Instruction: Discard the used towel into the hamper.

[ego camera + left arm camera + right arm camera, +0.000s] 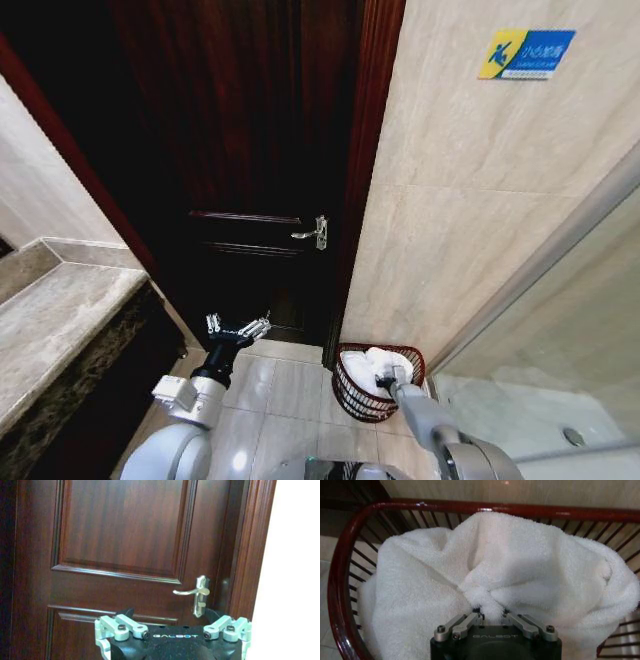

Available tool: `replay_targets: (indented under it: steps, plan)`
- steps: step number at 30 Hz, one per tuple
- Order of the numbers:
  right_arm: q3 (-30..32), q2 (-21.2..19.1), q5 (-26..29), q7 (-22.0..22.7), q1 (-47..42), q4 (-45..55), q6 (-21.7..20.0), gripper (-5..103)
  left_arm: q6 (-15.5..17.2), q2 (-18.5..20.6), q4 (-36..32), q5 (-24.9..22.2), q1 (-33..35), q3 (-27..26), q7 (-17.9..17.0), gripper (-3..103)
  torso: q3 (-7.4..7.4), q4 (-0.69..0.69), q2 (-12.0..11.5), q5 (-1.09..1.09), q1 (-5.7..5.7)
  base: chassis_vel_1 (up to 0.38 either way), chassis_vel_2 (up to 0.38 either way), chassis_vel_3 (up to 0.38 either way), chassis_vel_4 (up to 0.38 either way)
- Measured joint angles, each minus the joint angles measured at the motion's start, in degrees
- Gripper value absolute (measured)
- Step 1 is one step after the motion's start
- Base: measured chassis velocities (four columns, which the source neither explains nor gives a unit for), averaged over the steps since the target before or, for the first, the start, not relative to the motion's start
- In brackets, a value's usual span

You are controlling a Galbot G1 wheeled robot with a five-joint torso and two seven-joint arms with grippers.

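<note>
The hamper (352, 392) is a round dark red-brown ribbed basket on the floor by the marble wall, just right of the door. The white towel (385, 359) lies bunched inside it. My right gripper (386, 378) reaches down into the hamper. In the right wrist view the gripper (490, 615) is shut on a pinched fold of the towel (520, 566), with the hamper rim (485, 507) curving around it. My left gripper (238, 328) hangs open in front of the door, well left of the hamper, holding nothing; its fingers (120, 626) show spread in the left wrist view.
A dark wooden door (250, 150) with a metal lever handle (312, 233) stands ahead. A marble counter (50, 320) runs along the left. A glass shower partition (560, 330) closes the right side. Pale floor tiles (280, 385) lie between the counter and the hamper.
</note>
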Motion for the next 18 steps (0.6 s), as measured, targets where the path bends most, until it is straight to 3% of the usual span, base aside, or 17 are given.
replay_targets:
  steps: [18]
  plan:
    - [0.34, 0.77, 0.24, 1.97, 0.08, -0.21, -2.98, 14, 0.0, 0.0, 0.0, 0.0, 0.0, 0.0, 0.0, 97, 0.01, -0.02, 0.0, -0.01, 0.0, 0.0, 0.0, 0.0, 0.0]
